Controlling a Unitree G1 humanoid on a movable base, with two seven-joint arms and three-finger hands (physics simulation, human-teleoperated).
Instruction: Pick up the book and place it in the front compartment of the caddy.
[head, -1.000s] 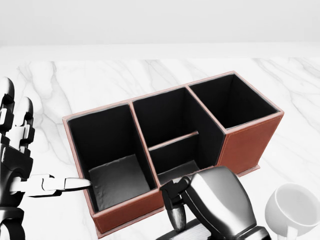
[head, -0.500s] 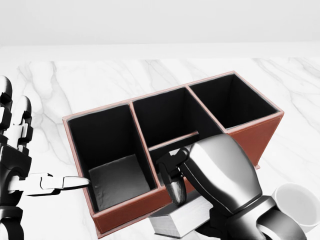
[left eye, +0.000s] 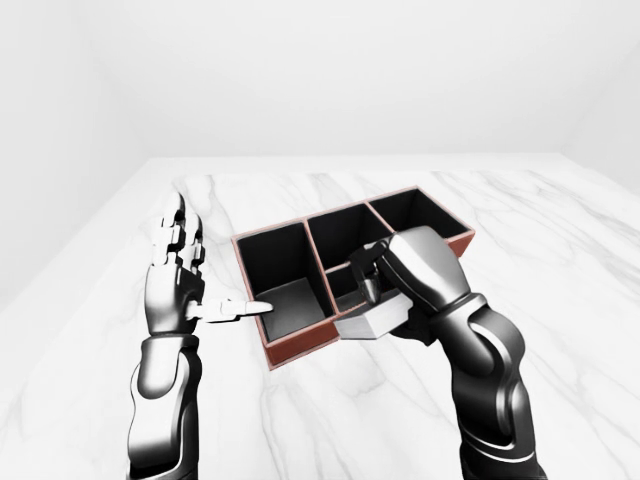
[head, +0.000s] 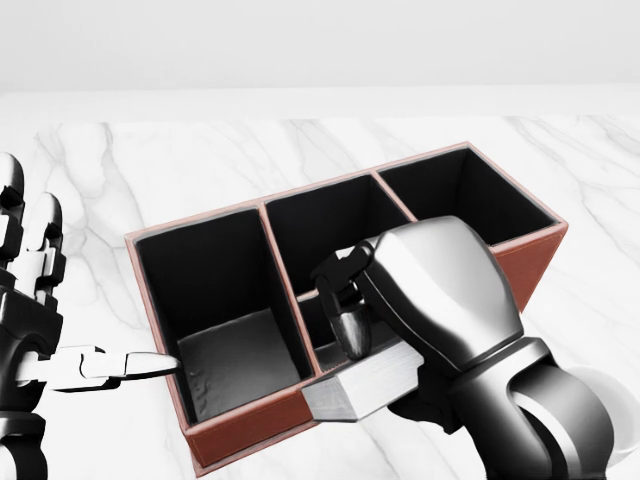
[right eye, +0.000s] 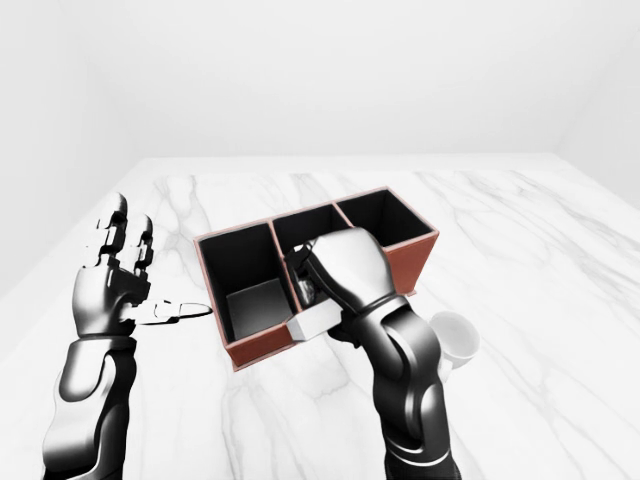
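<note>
The book (head: 362, 390) is being held in the right hand (head: 425, 300), fingers clamped round it, w/ one dark fingertip (head: 350, 340) pressing on its top face. Compared w/ the head view 0.5 s ago, the book is being carried higher & further up the picture: its left corner is now overlapping the near rim of the caddy (head: 255, 425), whereas before it was sitting below that rim. It is being kept tilted, not yet inside any compartment. The right hand is likewise being seen higher than before; its back is now covering most of the small lower-middle compartment and part of the divider. 1.0 s ago only a sliver of the book was showing at the bottom edge of the head view.

The caddy itself is being shown in the same spot on the marble table (head: 120, 170) — no camera shift. The left hand (left eye: 180, 275) is being held open beside the caddy's left end, fingers spread upward, w/ one finger (head: 140, 366) stretched sideways & its tip touching or just short of the caddy wall; its pose is about unchanged. The white cup (right eye: 452, 338) is being largely hidden by the right forearm in the head view, more than before; it is showing clearly in the right-eye view, to the right of the arm.
</note>
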